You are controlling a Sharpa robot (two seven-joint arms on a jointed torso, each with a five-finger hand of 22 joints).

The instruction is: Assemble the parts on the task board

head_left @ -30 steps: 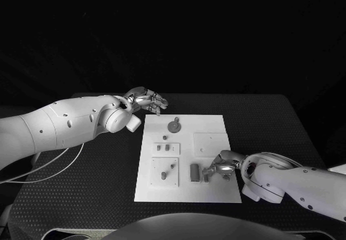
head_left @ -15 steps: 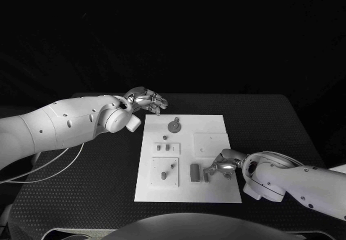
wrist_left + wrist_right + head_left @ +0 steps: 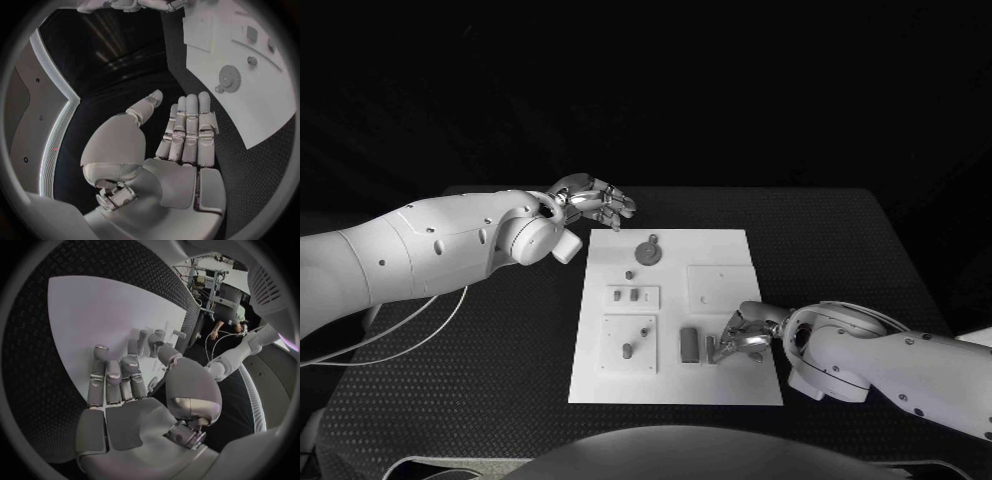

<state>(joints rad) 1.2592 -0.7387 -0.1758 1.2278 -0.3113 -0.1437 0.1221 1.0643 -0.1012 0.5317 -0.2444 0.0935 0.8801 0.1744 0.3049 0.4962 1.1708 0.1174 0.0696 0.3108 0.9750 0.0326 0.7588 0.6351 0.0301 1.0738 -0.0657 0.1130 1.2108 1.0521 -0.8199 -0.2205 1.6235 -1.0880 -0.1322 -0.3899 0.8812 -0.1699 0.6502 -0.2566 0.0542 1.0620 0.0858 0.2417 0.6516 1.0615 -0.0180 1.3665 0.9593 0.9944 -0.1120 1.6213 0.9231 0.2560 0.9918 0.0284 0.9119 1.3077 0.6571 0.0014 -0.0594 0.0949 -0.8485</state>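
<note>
I am reporting from the left side across. My left hand is hovering off the far left corner of the task board, over bare tabletop; it has not shifted over the last second. In the left wrist view its fingers are lying straight and together with the thumb apart, and nothing is in the palm, so I am logging it as empty and open. The gear-shaped part is sitting on the board just beside and nearer me than this hand, untouched.

Moving right, the small plates and pegs are resting in the board's left column, well apart from either hand. The dark upright block is standing just to the left of my right hand.

My right hand is working at the board's near right area. Over the last second it has been creeping slightly nearer me and lower, fingertips pointing at a small part beside the block. I cannot tell whether the fingers are pinching that part or only touching it; the right wrist view shows them extended over the white plate toward small pegs. I am judging this a fine seating adjustment, with most of the assembly not yet done.

The tabletop is black and textured; the room beyond is dark.
</note>
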